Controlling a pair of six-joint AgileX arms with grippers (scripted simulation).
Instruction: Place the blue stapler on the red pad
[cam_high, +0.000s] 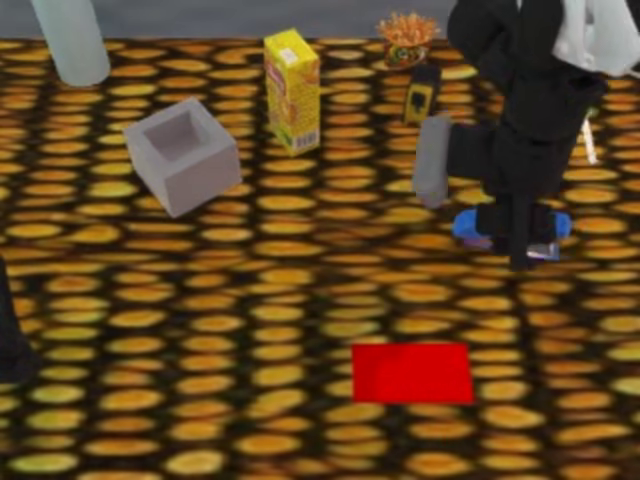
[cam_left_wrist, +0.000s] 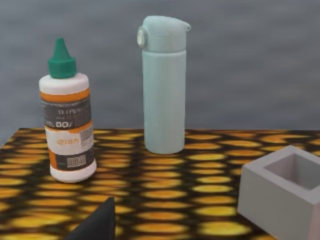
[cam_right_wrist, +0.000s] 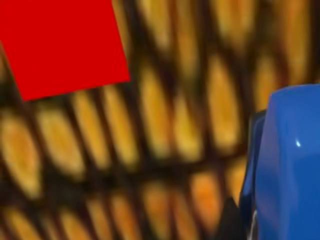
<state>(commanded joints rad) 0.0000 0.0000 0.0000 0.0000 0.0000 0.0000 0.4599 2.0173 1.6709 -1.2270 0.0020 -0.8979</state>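
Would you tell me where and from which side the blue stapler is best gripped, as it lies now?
Grip the blue stapler across its narrow middle, coming straight down from above. It lies flat, its long axis running left to right across the table, so its long sides offer the fingers parallel faces. The right gripper is already over that middle, hiding it; only the ends show. Whether it has closed cannot be seen.

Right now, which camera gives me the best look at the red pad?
The top view: the whole red pad lies flat there, all four edges visible, nothing on it, nearer the camera than the blue stapler under the right gripper. The right wrist view catches only part of it, cut by the frame. The left wrist view misses it.
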